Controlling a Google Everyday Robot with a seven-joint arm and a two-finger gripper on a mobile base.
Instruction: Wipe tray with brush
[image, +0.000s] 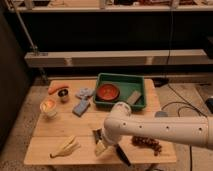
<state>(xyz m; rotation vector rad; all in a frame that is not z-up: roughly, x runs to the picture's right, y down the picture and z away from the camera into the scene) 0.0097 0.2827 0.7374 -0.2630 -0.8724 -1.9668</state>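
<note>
The tray (125, 81), green and rectangular with raised sides, sits on the tabletop (50, 131) well beyond my gripper (101, 146) and slightly to its right, near the far edge. Inside it I see a round red-orange bowl (107, 92) at the left end and a flat grey block (134, 98) at the right end.

The brush (122, 156) lies flat on the tabletop right at the gripper. Its black handle runs out from beneath the gripper toward the near edge, and a dark blocky end shows just on the gripper's far side.

The gripper is low over the brush near the front of the tabletop, with its jaws spread wide and not clamped on anything that I can make out. The white arm (160, 130) reaches in from the right.

Just left of the gripper lies a banana (65, 147). A bunch of dark grapes (147, 144) lies to the right, past the arm. Farther off to the left and beyond are a blue-grey sponge (81, 107), a glass (48, 106), a small can (63, 95) and a carrot (57, 88).
</note>
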